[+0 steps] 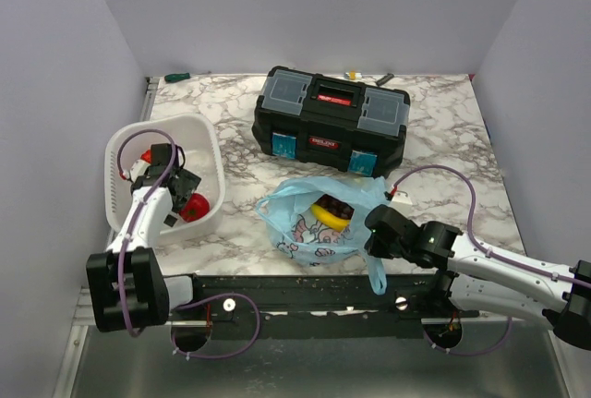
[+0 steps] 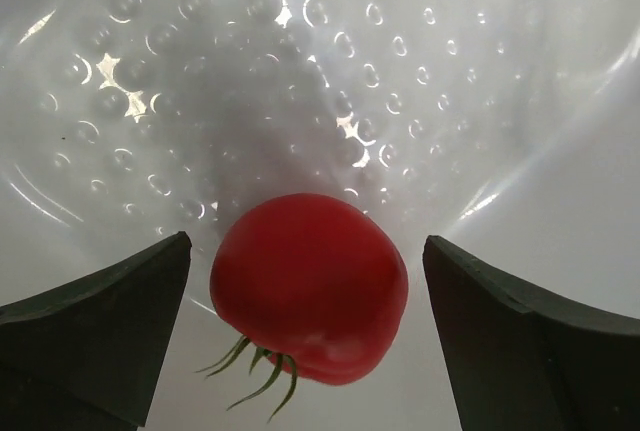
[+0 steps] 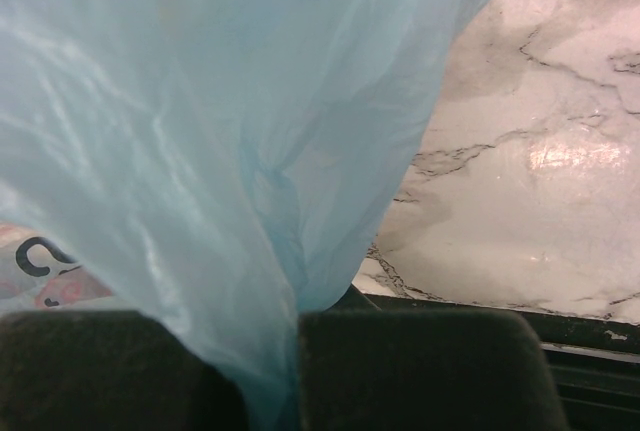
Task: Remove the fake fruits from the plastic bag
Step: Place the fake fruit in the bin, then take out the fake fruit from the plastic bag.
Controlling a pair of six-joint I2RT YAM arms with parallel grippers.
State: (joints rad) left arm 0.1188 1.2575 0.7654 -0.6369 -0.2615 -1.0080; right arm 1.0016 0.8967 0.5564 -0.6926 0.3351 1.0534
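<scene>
Left end effector [image 2: 306, 246] stands apart, red tomato [image 2: 310, 286] lying free between its fingers on the white basket [image 2: 400, 71] floor: lift straight up without nudging it. Right end effector [image 3: 298, 356] is clamped on the plastic bag [image 3: 220, 131], banana [image 1: 330, 216] inside, beside it.

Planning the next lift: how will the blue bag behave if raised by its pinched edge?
Likely floppy: the bag gathers in soft folds at the shut right claw. It would probably sag around the banana lying inside rather than keep its shape. The thin glossy film may slip through the grip.
</scene>
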